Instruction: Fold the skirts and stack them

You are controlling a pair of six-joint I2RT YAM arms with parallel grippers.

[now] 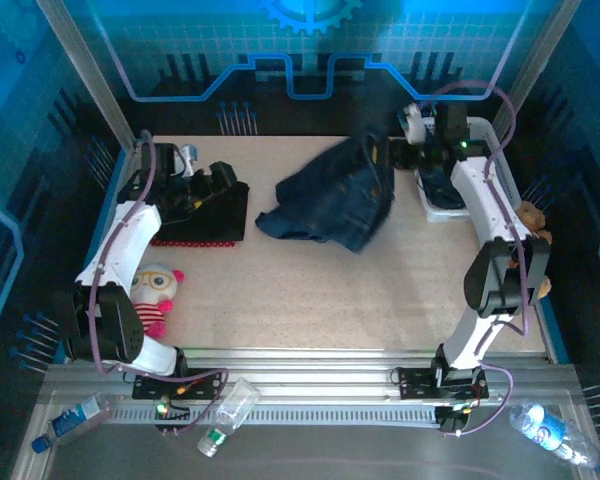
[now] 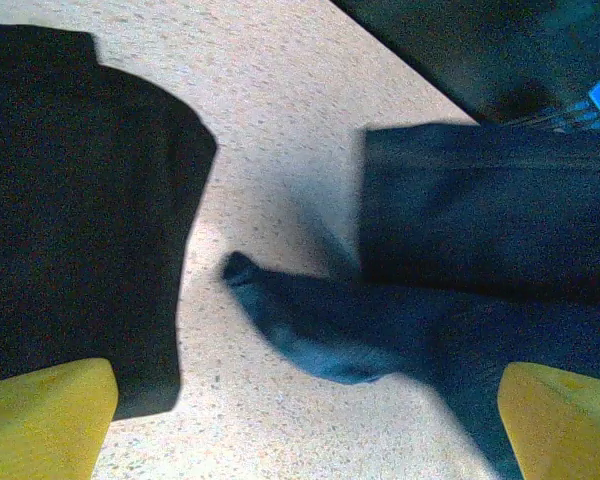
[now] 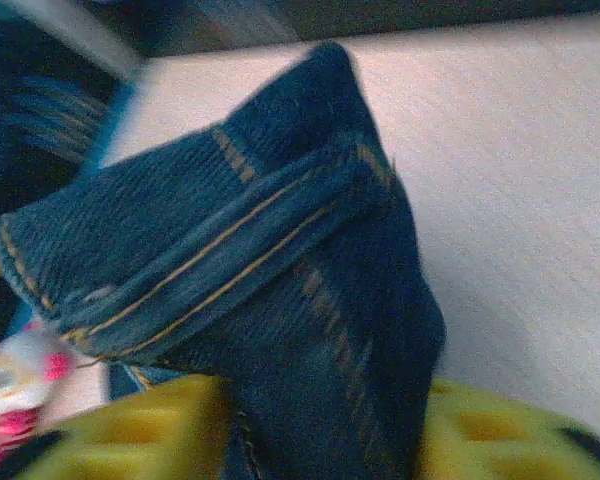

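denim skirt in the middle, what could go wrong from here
1. The denim skirt is bunched, and a fold of it sits between the right gripper's fingers. Drawing back could snag the cloth and drag it.
2. Its corner lies close to the folded black skirt, below the open left gripper. A careless grab there might pull the black skirt askew.

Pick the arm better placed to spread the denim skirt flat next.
Right, probably. The right gripper has an edge of the denim skirt between its fingers; the left gripper hangs open over the black skirt, off the denim.
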